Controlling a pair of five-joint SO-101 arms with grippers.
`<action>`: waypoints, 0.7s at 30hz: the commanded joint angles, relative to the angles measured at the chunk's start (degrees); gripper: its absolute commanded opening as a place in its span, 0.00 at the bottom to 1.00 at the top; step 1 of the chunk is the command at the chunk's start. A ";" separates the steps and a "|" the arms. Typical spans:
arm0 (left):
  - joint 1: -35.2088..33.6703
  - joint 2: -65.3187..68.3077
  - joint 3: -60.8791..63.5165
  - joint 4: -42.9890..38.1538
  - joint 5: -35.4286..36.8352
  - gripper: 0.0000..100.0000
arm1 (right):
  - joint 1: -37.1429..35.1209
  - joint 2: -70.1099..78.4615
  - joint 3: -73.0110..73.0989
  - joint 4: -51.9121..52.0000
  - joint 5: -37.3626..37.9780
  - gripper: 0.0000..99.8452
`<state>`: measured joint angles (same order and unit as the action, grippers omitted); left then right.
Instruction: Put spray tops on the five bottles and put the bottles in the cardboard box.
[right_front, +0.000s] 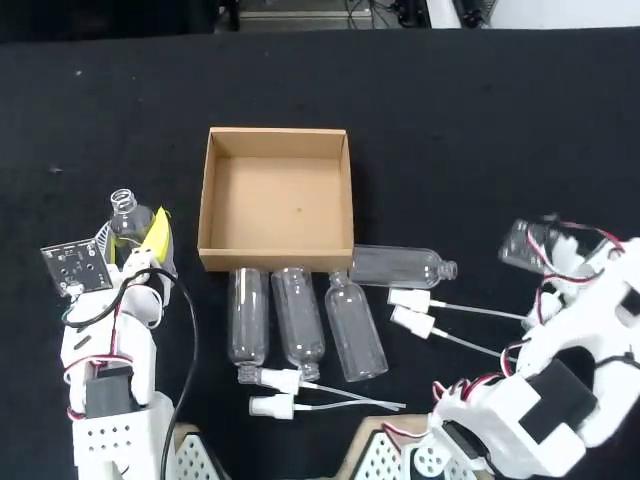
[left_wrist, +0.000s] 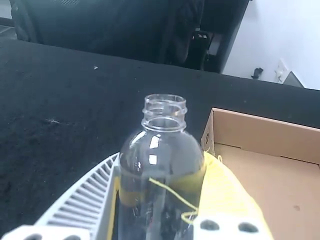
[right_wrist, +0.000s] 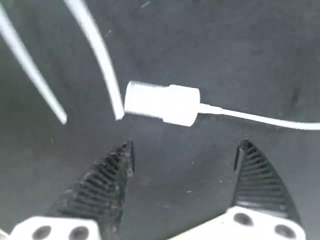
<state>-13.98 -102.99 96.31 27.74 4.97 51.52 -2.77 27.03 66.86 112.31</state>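
black cloth table (right_front: 450, 130), dark chair (left_wrist: 125, 25) and white wall (left_wrist: 280, 35) behind it; one cardboard box (right_front: 205, 200), open-topped, mid-table; five bottles (right_front: 298, 318), necks open: three lying side by side just in front of box; fourth bottle (right_front: 400, 266) lying crossways at box corner; fifth bottle (left_wrist: 162, 145) clamped in left gripper (left_wrist: 160, 185), beside box; high view counts four spray tops (right_front: 408, 298) loose on table, long tubes; right gripper (right_wrist: 186, 147) spread wide over one spray top (right_wrist: 162, 103), not touching

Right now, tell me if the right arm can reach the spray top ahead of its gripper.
Probably yes: the right gripper is open, and the spray top lies just ahead, nothing between them.
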 joint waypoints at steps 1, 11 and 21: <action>-0.31 -0.97 1.10 -0.18 -0.09 0.03 | 2.55 -0.22 0.75 0.09 12.84 0.29; -0.31 -0.97 1.10 -0.18 -0.09 0.03 | -1.67 -0.31 7.78 -8.00 14.95 0.29; -0.31 -0.97 1.10 -0.18 -0.09 0.03 | -5.89 -0.31 12.62 -21.45 -1.93 0.29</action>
<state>-13.98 -102.99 96.31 27.74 4.97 47.65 -2.77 39.96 48.22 116.09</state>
